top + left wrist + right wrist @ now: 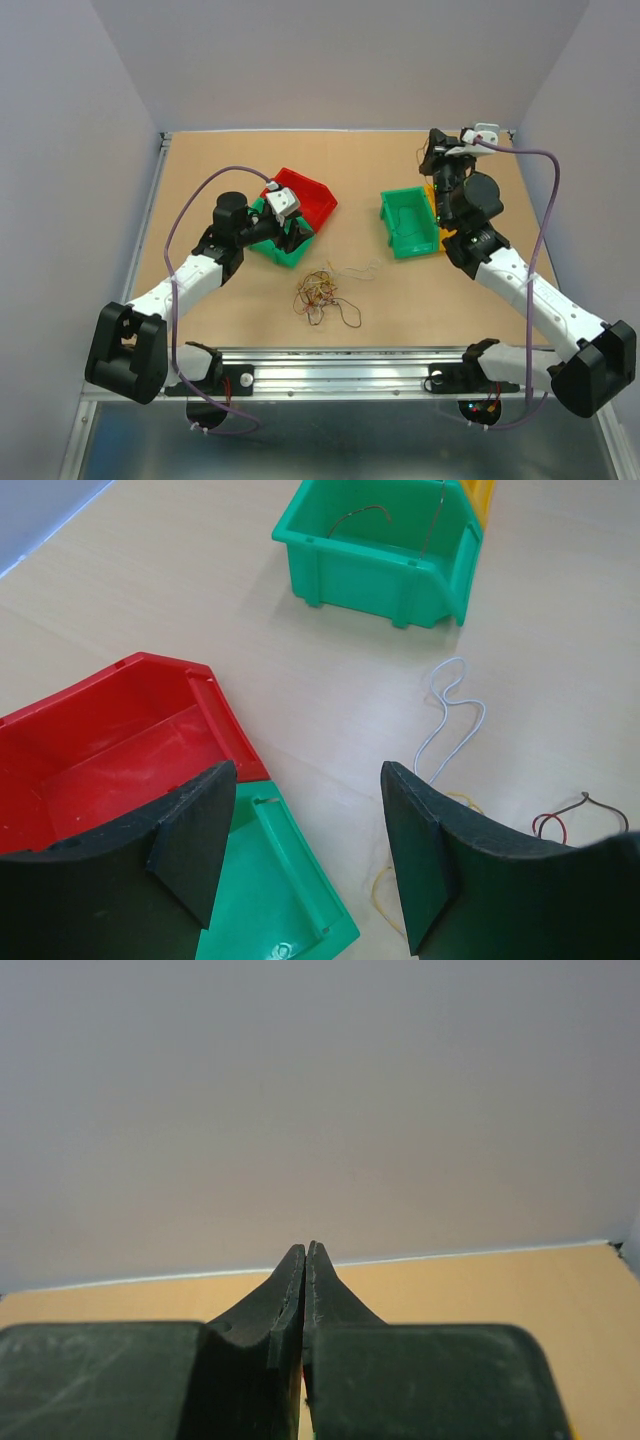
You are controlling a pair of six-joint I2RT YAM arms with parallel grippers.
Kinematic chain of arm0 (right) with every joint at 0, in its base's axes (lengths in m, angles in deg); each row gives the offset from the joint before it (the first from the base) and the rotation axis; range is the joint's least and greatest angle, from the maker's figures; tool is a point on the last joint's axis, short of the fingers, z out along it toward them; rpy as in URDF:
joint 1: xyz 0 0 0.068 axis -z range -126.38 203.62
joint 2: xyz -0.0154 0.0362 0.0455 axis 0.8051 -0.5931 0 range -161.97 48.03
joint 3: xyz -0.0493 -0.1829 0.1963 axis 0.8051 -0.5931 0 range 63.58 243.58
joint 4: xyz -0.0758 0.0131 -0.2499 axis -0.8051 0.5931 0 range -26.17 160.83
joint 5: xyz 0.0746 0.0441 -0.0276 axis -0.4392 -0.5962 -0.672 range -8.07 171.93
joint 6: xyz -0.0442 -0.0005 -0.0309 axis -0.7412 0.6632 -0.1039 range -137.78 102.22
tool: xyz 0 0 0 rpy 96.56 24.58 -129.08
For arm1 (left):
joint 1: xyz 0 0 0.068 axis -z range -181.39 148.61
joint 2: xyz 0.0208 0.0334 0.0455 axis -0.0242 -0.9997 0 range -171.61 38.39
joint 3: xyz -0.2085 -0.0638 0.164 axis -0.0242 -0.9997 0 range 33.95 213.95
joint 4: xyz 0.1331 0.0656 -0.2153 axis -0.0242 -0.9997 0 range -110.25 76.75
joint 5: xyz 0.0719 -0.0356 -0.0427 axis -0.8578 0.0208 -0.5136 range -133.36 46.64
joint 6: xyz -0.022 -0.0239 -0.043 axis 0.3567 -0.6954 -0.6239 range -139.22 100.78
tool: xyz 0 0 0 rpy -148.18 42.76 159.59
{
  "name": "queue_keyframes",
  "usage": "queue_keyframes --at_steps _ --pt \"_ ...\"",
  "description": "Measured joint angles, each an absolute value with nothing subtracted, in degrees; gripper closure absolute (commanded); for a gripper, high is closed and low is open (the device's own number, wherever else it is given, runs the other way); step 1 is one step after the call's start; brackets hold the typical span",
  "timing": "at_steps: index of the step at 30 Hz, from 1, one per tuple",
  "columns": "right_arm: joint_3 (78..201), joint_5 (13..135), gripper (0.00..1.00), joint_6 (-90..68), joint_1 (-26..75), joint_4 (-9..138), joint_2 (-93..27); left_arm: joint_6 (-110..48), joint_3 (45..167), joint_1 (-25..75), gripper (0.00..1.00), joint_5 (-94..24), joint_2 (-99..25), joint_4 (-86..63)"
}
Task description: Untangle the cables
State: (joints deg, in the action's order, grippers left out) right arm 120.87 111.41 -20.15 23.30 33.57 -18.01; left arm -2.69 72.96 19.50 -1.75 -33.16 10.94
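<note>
Holds left arm low, left pincer (305, 780) spread apart and empty at near edge of red bin (312, 197). Holds right pincer (306, 1252) high, pressed together, far right of red bin, facing the wall. On worktop (220, 170) just in front of red bin: cables (320, 293), tangled.

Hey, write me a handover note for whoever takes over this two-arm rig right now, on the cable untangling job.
Left gripper: open, empty, above the red plastic bin and the small green bin beside it.
Right gripper: shut, a thin wire hanging from it, at the far right corner of the table, facing the back wall.
Cables: loopy tangle of thin yellow, orange-red and dark wires on the table between the arms; a whitish wire trails out beside it.
Done: thin dark wires lie in the larger green bin.
Left: the tangle is not yet pulled apart.
</note>
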Motion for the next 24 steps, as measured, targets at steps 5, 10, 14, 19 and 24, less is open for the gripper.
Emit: queue_keyframes --at_steps 5,10,14,19,24 --pt "117.22 108.52 0.99 -16.59 23.3 32.67 -18.38 -2.6 72.96 19.5 0.29 -1.73 -33.16 10.89" --pt "115.89 104.96 0.99 -13.2 23.3 31.67 -20.3 -2.51 72.96 19.5 0.29 -1.64 -33.16 10.85" --pt "114.45 102.07 0.99 -10.56 23.3 31.23 -21.09 -2.23 72.96 19.5 0.29 -1.58 -33.16 10.7" --pt "111.96 97.11 0.99 -5.09 23.3 29.4 -21.05 -2.12 72.96 19.5 0.29 -1.47 -33.16 10.32" --pt "109.18 93.61 0.99 0.11 23.3 28.63 -21.0 -1.9 72.96 19.5 0.29 -1.32 -33.16 9.95"
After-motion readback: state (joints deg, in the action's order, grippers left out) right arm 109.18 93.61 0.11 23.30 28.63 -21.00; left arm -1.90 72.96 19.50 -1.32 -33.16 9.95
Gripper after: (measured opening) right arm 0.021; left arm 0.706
